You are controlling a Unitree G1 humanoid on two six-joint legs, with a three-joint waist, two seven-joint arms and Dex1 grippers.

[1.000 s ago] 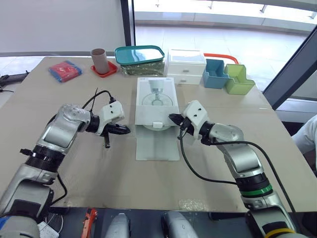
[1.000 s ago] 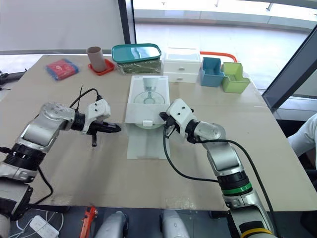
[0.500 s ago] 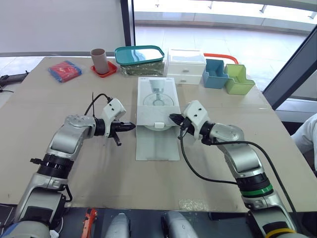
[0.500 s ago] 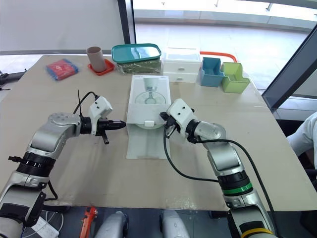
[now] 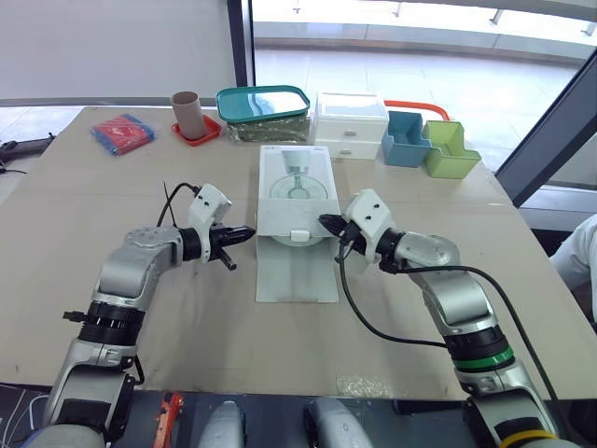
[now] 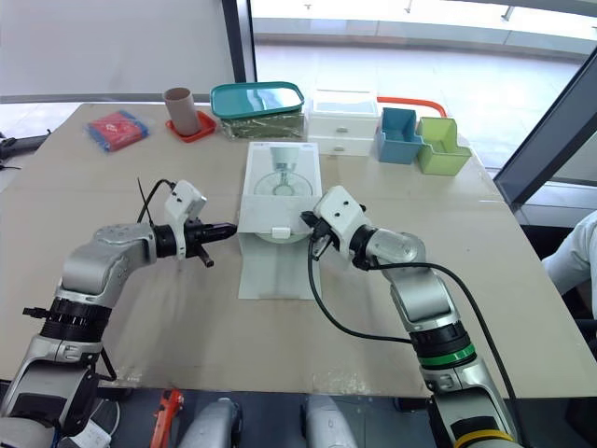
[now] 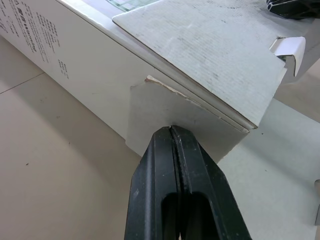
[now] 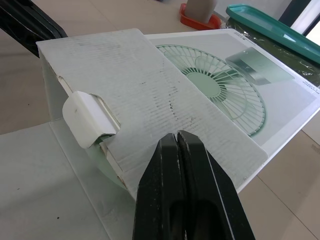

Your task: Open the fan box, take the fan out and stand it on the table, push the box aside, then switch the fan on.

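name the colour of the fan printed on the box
Pale green fan picture, clearest in the right wrist view.

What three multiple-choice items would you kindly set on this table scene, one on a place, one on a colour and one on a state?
1. Where does the brown cardboard tube stand?
A) on the red coaster
B) on the floor
C) in a person's hand

2. What colour is the lid of the shallow container beside the white drawer unit?
A) red
B) teal
C) yellow

3. In what state is the left gripper?
A) open wide
B) shut
C) gripping the tube

Answers:
1 A: the tube stands upright on the coaster at the table's far side.
2 B: the lid is teal over a greenish body.
3 B: the left wrist view shows its two black fingers pressed together, with nothing between them.
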